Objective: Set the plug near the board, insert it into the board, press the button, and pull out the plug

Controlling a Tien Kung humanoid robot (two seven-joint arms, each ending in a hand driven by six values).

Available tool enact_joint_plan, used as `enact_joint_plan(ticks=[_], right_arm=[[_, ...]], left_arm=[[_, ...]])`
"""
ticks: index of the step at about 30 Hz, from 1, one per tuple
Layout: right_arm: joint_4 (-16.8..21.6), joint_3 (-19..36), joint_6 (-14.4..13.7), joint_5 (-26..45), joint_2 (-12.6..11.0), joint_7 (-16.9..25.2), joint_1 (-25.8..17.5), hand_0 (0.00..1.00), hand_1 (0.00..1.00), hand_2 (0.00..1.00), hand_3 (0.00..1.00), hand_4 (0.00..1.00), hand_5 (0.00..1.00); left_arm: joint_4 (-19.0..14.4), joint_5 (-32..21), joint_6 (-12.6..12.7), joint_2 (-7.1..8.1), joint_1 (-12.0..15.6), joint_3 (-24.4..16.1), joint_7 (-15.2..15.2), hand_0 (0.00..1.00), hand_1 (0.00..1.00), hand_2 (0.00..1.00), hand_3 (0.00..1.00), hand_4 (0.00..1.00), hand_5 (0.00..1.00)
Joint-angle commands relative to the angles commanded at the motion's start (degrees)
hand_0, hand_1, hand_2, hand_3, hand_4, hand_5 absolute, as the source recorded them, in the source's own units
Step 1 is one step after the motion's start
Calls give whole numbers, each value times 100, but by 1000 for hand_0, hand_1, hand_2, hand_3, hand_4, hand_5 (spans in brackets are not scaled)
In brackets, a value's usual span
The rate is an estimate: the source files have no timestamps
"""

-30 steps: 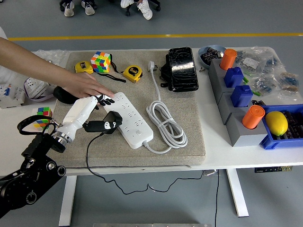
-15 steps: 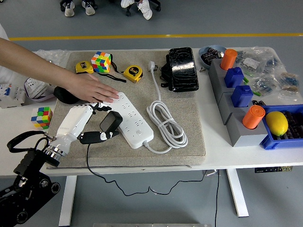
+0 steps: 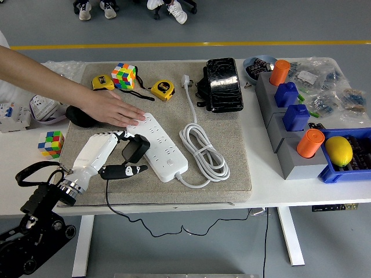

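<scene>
Left hand [image 3: 110, 153] grips plug [image 3: 134, 147] beside board [image 3: 163, 146] — person's hand [image 3: 113, 110] steadying it.

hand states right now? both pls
Left hand: closed on the black plug adapter, beside the white power strip.
Right hand: not in view.
Person's hand: flat on the strip's far end.

a white surface [image 3: 301, 194] on white legs [image 3: 290, 234] stands on a grey floor [image 3: 191, 23]. a yellow line [image 3: 191, 43] crosses the floor beyond it. a grey mat [image 3: 232, 121] covers the surface's middle. light is even.
</scene>
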Motion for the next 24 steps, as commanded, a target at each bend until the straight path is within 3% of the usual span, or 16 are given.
enact_joint_plan(ticks=[24], right_arm=[[12,46,2,-25,8,13,-20,479,559,553,508,840,375]], left_arm=[[236,-148,-103,-228,-524,255,104,500,656,654,609,987,490]])
